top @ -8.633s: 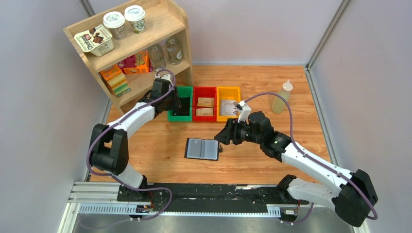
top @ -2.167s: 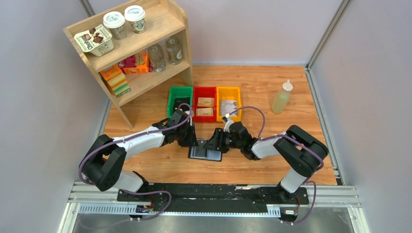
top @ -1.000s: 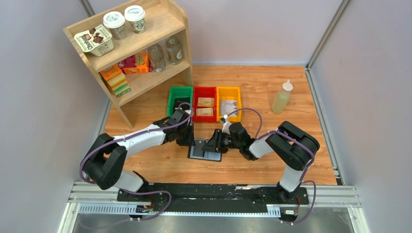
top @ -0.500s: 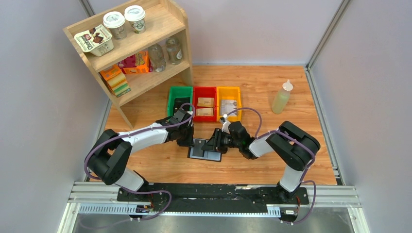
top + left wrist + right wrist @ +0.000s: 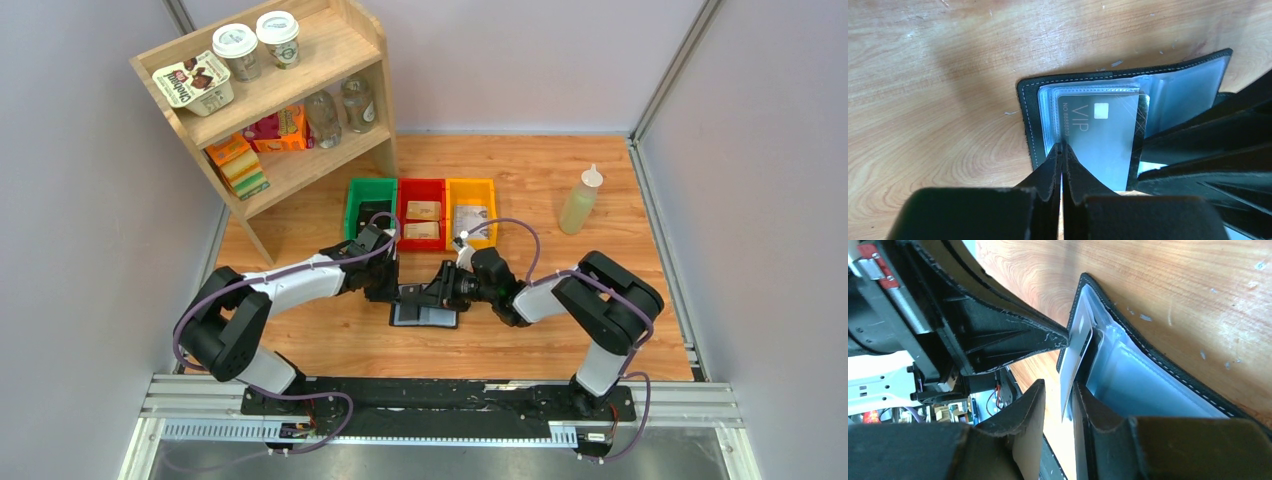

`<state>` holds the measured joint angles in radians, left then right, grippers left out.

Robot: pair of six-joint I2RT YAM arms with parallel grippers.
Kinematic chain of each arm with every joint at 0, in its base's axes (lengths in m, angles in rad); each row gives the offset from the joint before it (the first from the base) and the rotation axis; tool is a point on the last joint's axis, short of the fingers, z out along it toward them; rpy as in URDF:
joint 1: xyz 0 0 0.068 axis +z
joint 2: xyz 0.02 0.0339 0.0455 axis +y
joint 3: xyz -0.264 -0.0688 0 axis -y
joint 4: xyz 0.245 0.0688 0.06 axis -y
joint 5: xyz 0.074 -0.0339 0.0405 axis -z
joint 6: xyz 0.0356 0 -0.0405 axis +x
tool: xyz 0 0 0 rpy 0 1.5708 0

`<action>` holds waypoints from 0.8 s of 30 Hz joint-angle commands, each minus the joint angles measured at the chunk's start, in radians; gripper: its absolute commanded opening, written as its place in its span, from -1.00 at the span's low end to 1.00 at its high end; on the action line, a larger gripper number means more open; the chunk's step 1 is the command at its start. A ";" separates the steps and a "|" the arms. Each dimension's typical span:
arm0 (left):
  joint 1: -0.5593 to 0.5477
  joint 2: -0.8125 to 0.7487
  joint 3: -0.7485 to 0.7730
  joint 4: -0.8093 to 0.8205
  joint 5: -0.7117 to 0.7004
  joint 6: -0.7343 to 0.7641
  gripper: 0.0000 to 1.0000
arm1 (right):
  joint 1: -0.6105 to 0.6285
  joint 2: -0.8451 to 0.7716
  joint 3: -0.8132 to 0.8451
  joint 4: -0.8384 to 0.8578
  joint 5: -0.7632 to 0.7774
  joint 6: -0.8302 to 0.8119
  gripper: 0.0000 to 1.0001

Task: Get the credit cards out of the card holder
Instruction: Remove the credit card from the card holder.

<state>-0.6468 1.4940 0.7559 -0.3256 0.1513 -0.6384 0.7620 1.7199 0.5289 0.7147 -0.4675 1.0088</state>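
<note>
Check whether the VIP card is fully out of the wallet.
No, one end of the card is tucked inside the wallet, under its clear plastic.

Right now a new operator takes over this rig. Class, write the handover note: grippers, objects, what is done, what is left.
Left gripper: shut, tips pressed at the card holder edge beside the VIP card.
Right gripper: open, fingers straddling that card's free edge, not clamped.
Card holder lies open; the card's one edge is raised off the sleeves.
Done: a dark flat item lies in the green bin, possibly a card.
Left: clamp, pull this card out, check other sleeves.
</note>
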 commanded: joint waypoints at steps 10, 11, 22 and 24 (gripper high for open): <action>-0.013 0.002 -0.041 0.060 0.096 -0.052 -1.00 | 0.005 0.125 0.059 0.135 -0.019 0.033 -0.42; -0.013 0.003 -0.041 0.060 0.096 -0.052 -1.00 | 0.007 0.135 0.063 0.144 -0.025 0.037 -0.42; -0.014 0.018 -0.007 -0.012 0.033 -0.012 -1.00 | 0.016 0.152 0.077 0.255 -0.085 0.099 -0.41; -0.014 0.020 0.000 -0.027 0.019 -0.006 -1.00 | 0.011 0.132 0.065 0.262 -0.089 0.097 -0.43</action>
<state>-0.6453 1.4876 0.7391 -0.3084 0.1780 -0.6636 0.7586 1.8832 0.5762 0.8726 -0.5140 1.0916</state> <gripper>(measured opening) 0.006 0.297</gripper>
